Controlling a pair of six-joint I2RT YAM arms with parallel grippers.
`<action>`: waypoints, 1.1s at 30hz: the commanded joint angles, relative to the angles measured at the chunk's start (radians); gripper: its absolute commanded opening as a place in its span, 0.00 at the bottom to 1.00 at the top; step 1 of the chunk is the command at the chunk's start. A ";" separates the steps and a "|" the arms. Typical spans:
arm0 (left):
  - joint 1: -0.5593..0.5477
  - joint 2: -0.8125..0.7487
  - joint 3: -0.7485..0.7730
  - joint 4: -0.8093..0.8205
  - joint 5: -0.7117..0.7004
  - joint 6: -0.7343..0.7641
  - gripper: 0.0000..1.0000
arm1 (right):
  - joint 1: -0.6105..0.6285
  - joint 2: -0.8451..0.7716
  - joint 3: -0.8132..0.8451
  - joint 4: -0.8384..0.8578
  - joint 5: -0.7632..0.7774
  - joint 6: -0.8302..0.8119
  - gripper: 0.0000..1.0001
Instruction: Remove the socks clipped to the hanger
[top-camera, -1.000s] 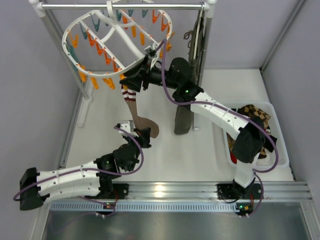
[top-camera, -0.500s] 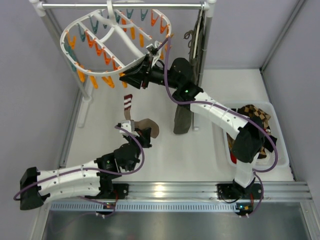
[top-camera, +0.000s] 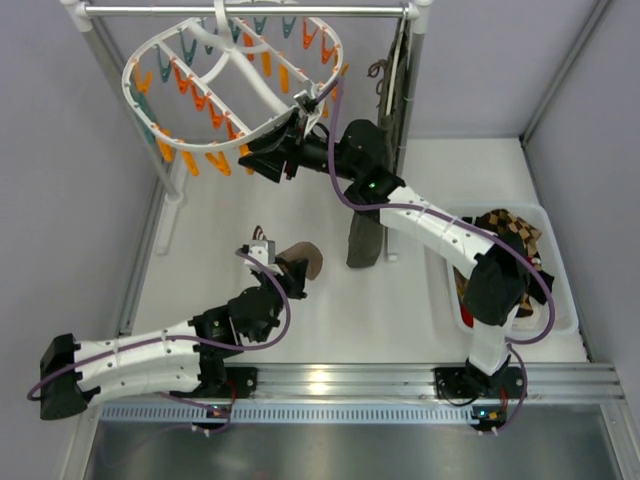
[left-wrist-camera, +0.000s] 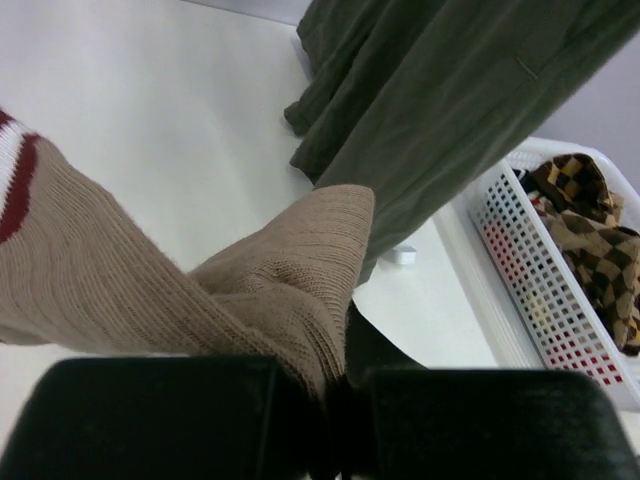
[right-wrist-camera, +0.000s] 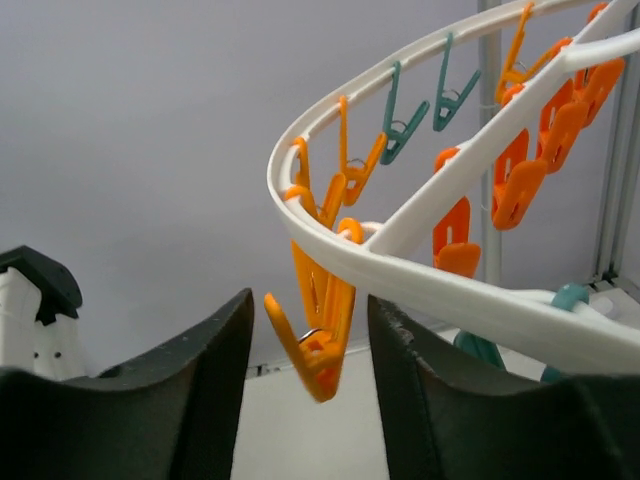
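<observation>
The white oval hanger (top-camera: 160, 55) hangs tilted from the metal rail, with many orange and teal clips; no sock hangs from it. My right gripper (top-camera: 252, 155) is open at its near rim, and in the right wrist view its fingers stand either side of an orange clip (right-wrist-camera: 320, 330) under the frame (right-wrist-camera: 440, 285). My left gripper (top-camera: 272, 262) is shut on a tan-brown sock (left-wrist-camera: 200, 290) with a red and white striped cuff, bunched low over the table (top-camera: 300, 262). More argyle socks (top-camera: 512, 232) lie in the white basket (top-camera: 560, 320).
A long dark olive-grey garment (top-camera: 368, 240) hangs from the rack's right post, close behind the held sock (left-wrist-camera: 440, 90). The rack's left post (top-camera: 130, 110) stands at the left. The basket also shows at the right of the left wrist view (left-wrist-camera: 530, 290).
The tan sock came free of the orange clip and dropped, collapsing onto my left gripper. The hanger swung back up a little. My right gripper stayed at the clip.
</observation>
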 joint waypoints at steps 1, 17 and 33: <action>-0.005 -0.024 0.043 0.012 0.101 0.046 0.00 | -0.014 -0.068 -0.032 0.066 0.003 -0.003 0.49; -0.005 -0.092 0.055 0.004 0.523 0.150 0.00 | -0.008 -0.474 -0.449 -0.067 0.055 -0.061 0.99; -0.032 0.167 0.252 0.055 0.906 0.192 0.00 | -0.010 -1.213 -0.684 -0.811 0.712 -0.311 0.99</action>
